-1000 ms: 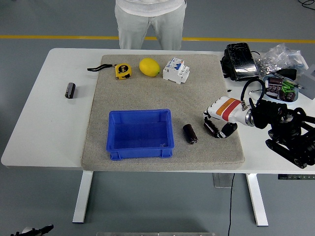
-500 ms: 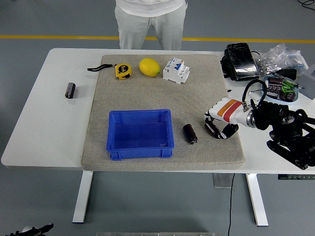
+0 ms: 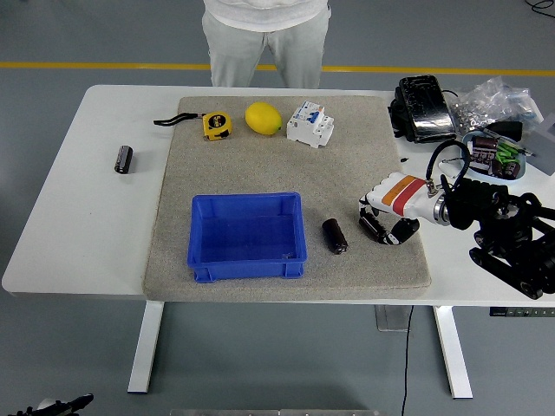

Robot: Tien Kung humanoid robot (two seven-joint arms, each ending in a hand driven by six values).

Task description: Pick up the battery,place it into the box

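right white robot hand (image 3: pixel 386 222) with red and orange bands, low over the right part of the grey felt mat (image 3: pixel 260 160), fingers loosely curled and empty, pinching nothing. small dark cylindrical battery (image 3: pixel 335 236) lying on its side on the mat, just left of that hand, just right of the blue plastic box (image 3: pixel 247 236), touching neither. box empty, near the mat's front edge. second dark cylindrical battery (image 3: pixel 124 159) on the bare white table (image 3: pixel 82 225), far left, well apart.

likely risks: round battery rolling off under a sideways nudge from the fingertips; a shallow pinch letting it slip on lifting; clipping the box's right wall on the way over and shoving the box.

no brand or label legible; marks on the yellow tape measure (image 3: pixel 216 125) and the white circuit breaker (image 3: pixel 310 124) too small to read.
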